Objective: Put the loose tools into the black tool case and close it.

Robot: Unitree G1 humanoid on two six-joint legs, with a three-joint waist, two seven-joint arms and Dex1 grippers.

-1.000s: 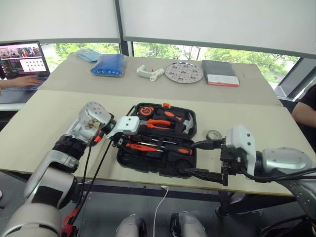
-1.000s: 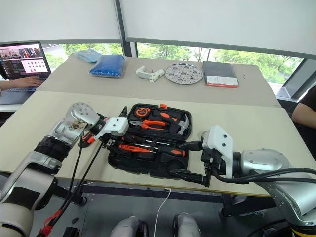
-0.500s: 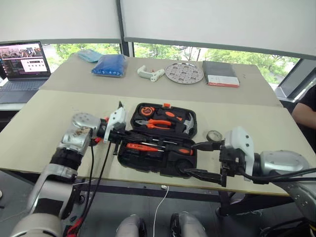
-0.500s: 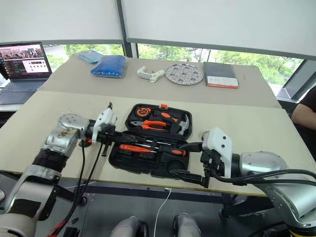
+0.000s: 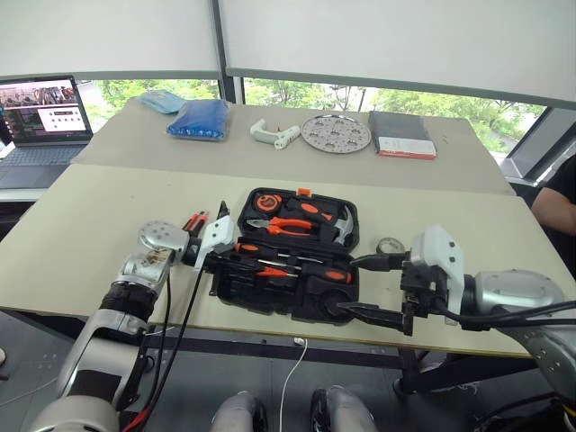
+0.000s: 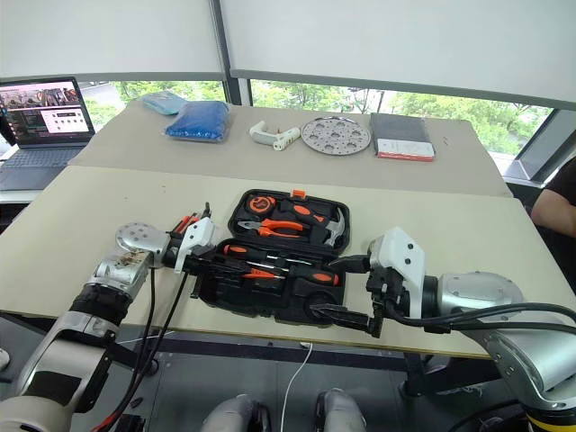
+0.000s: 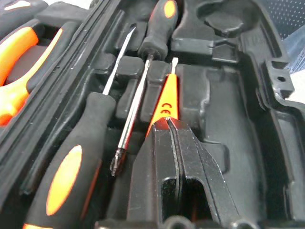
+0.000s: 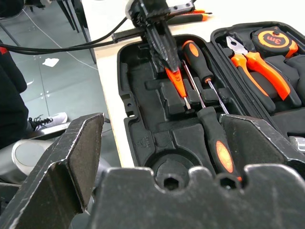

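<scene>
The left gripper (image 7: 174, 125) has just been clenched on the tester screwdriver (image 7: 163, 106) inside the black tool case (image 5: 288, 256); seating seems underway, while the right gripper (image 5: 369, 288) is held released.

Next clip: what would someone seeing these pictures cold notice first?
The open black tool case in the middle of the near table, its orange-handled tools bright against the moulded slots. At its left end the left gripper is shut on the slim orange tester screwdriver, which lies beside two screwdrivers already in their slots. The right gripper hangs open over the case's right end, with a small tape roll on the table just beyond.
</scene>
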